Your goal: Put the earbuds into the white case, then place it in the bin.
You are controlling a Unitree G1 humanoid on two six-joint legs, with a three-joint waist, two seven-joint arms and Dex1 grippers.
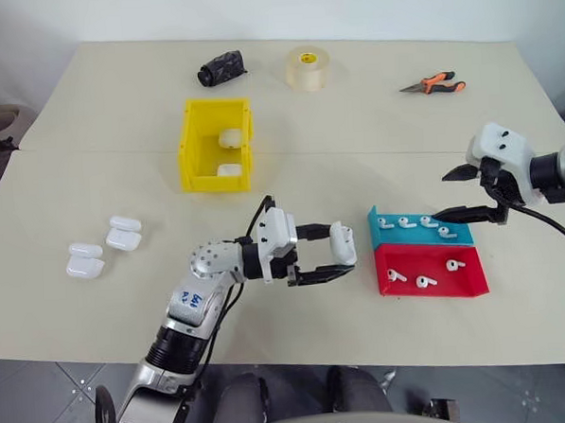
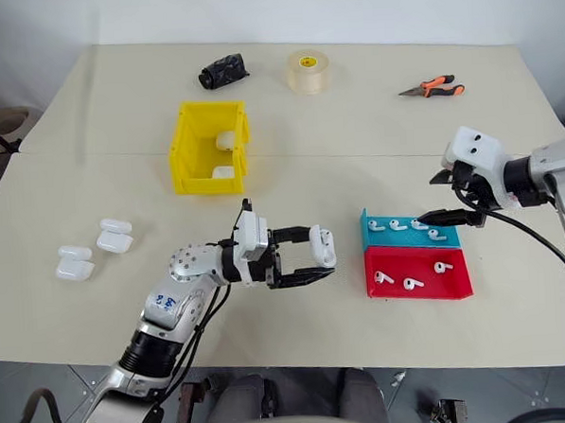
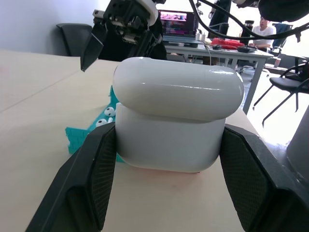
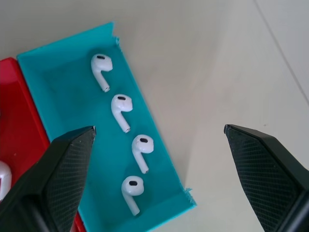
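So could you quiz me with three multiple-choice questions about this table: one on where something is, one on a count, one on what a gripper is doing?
1. Where do the pliers lie?
A. at the table's far right
B. inside the yellow bin
C. on the red tray

2. How many earbuds lie in the teal tray?
A. one
B. four
C. seven

3. What is the left gripper doing?
A. hanging open with nothing in it
B. holding the tape roll
C. clamping a white case

Answers:
1. A, the pliers lie far back on the right, apart from the yellow bin and the red tray.
2. B, the right wrist view shows four earbuds in a row.
3. C, its fingers press both sides of the white case.
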